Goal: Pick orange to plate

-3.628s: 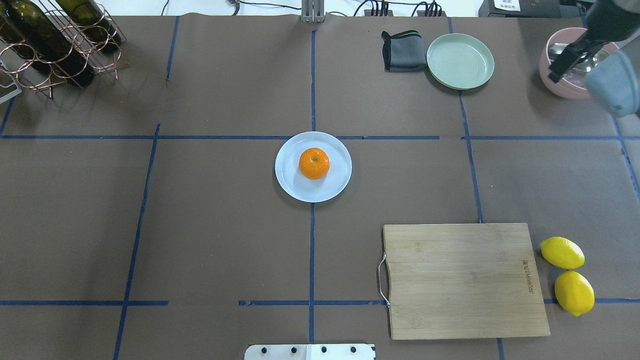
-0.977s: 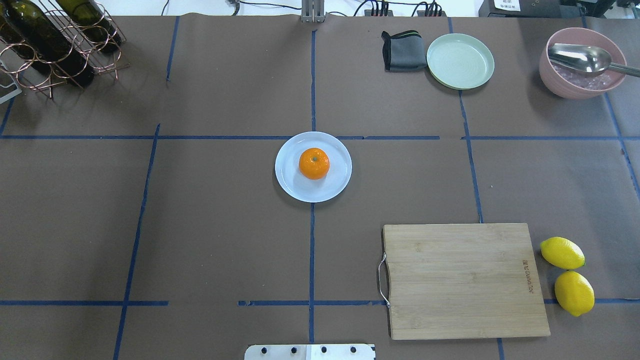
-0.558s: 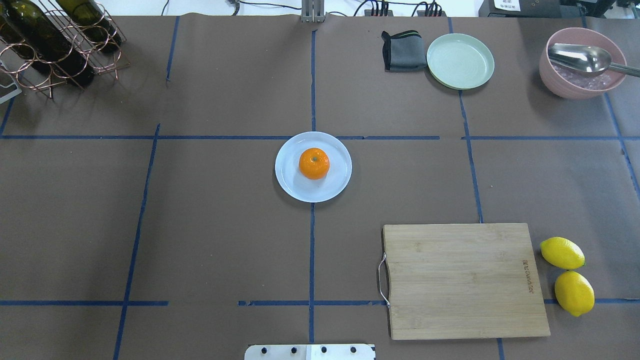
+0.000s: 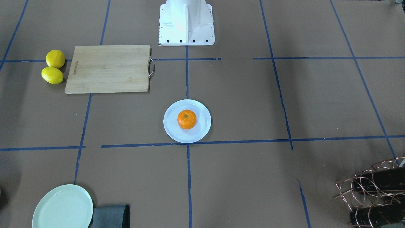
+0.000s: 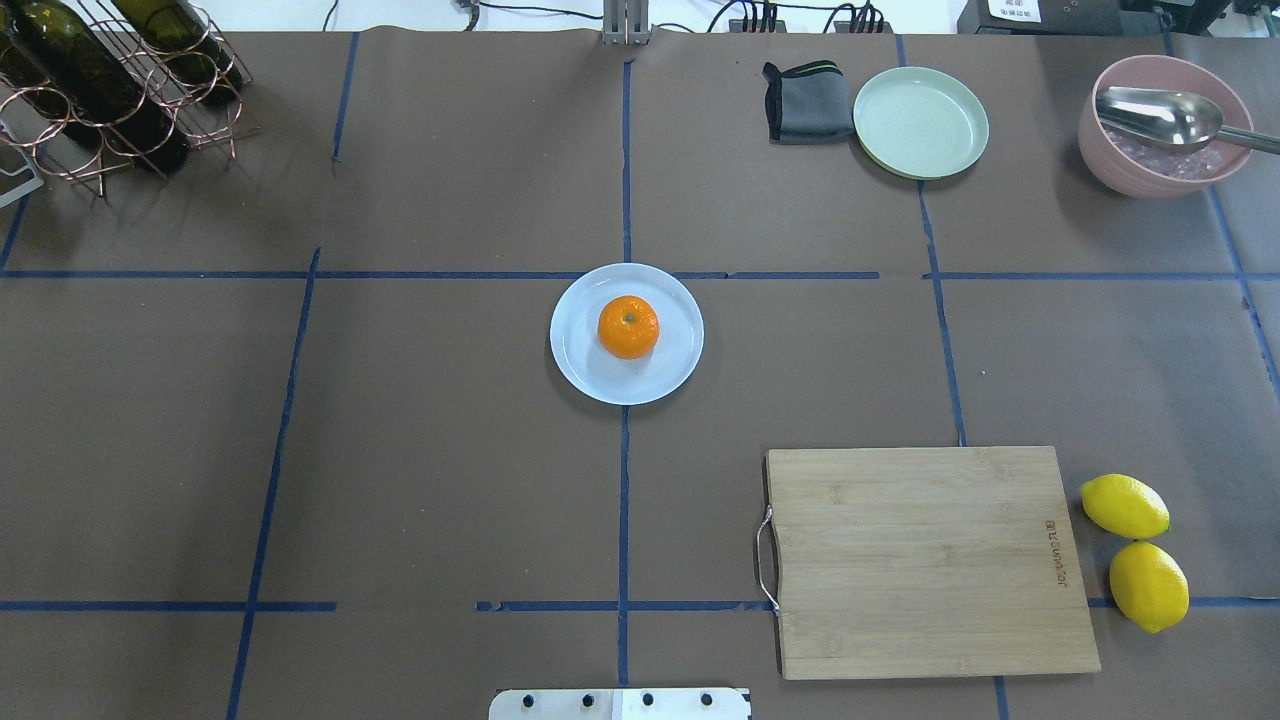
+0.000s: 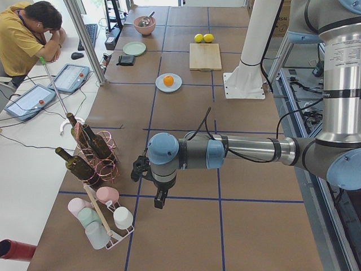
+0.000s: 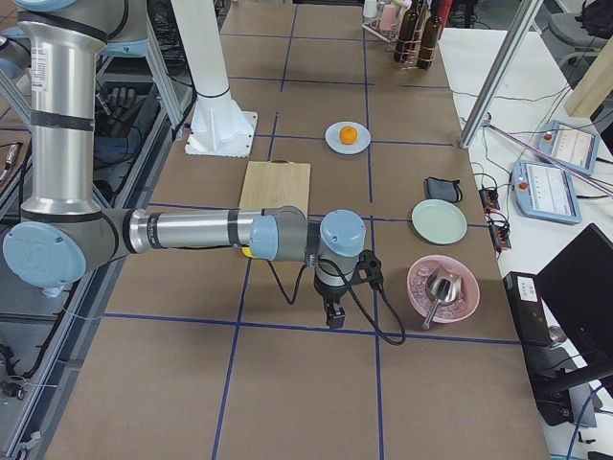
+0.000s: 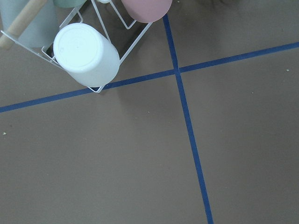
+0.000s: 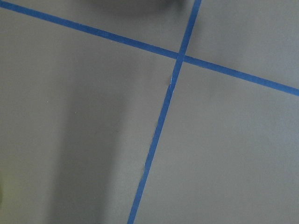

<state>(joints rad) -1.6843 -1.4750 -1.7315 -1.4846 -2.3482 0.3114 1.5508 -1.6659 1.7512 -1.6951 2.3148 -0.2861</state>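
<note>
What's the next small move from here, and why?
Probably none: hold both arms where they are and call it done. The orange rests inside the rim of the plate, free of any grip, and the left gripper and right gripper hang at opposite ends of the table, far from it.

The orange [image 5: 628, 327] is small, round and bright orange, a little flattened, and its tiny dark stem dimple faces up. It rests on the plate [image 5: 583, 372], almost in the middle of it, with bare plate showing all around the fruit. The plate is round, shallow and pale bluish-white, with a low raised rim, and clearly wider than the orange. It lies flat about in the middle of the table [image 5: 400, 450], over the central blue tape line [image 5: 623, 500]. Its far rim, seen from the robot, covers the crossing tape line.
</note>
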